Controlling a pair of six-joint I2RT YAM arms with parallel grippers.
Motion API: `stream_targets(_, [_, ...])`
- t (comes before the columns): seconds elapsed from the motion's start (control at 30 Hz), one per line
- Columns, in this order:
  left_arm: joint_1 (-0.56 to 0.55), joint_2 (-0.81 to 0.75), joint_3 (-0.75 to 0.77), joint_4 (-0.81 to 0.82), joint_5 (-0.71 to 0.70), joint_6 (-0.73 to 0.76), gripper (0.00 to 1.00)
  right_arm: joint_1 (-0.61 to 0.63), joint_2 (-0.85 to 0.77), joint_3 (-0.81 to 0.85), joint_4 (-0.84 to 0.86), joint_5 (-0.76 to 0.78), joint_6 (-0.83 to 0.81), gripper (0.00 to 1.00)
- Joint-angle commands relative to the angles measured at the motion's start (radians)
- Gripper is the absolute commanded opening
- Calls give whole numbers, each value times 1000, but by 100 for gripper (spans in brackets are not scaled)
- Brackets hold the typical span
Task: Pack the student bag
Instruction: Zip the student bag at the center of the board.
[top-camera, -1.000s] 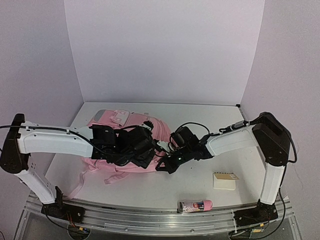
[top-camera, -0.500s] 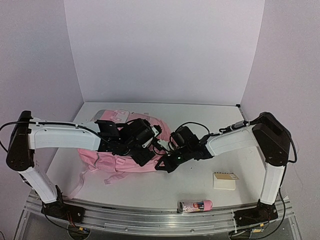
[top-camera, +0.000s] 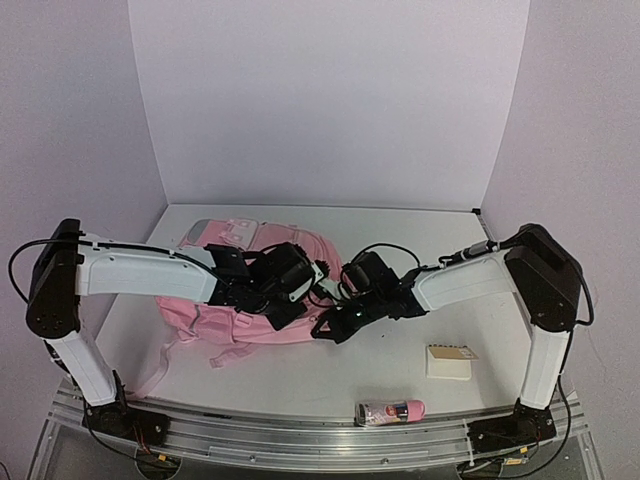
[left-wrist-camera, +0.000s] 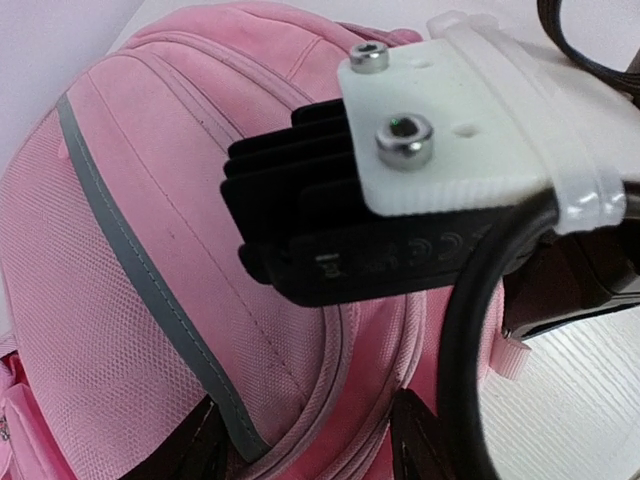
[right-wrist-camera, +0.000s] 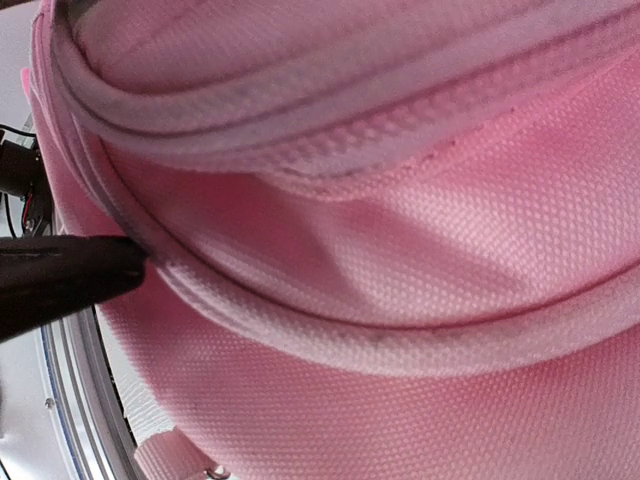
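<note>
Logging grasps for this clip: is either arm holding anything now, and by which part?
Cannot be told. The left gripper straddles a zip seam on the student bag; the right gripper is against the bag's side, one finger showing.

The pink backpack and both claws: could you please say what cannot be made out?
Top view: left claw and right claw tips merge darkly over the soft pink fabric backpack.
Right wrist view: too close; right claw shows one dark finger.
Left wrist view: black finned block covers the backpack's top.
</note>
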Motion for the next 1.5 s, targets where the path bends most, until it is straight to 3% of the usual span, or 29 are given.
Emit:
stream_targets(0.0, [25, 67, 21, 53, -95, 56, 48, -1, -35, 18, 48, -11, 10, 0])
stream_targets(0.13, [27, 102, 30, 49, -136, 47, 20, -2, -38, 13, 48, -4, 13, 0])
stream_targets(0.17, [26, 102, 29, 50, -154, 40, 9, -2, -38, 11, 48, -5, 13, 0])
stream_targets(0.23, [26, 89, 19, 56, -181, 33, 0, -2, -42, 7, 49, -3, 17, 0])
stream_targets(0.53, [25, -44, -99, 72, -165, 32, 0, -38, -108, -24, -41, 121, 24, 0])
stream_targets(0.93, [24, -28, -134, 34, -113, -15, 0, -156, -143, 56, -333, 299, -60, 0])
stream_targets(1.47, [14, -117, -180, 64, 1, -33, 0, -307, 140, 535, -636, 322, -380, 0])
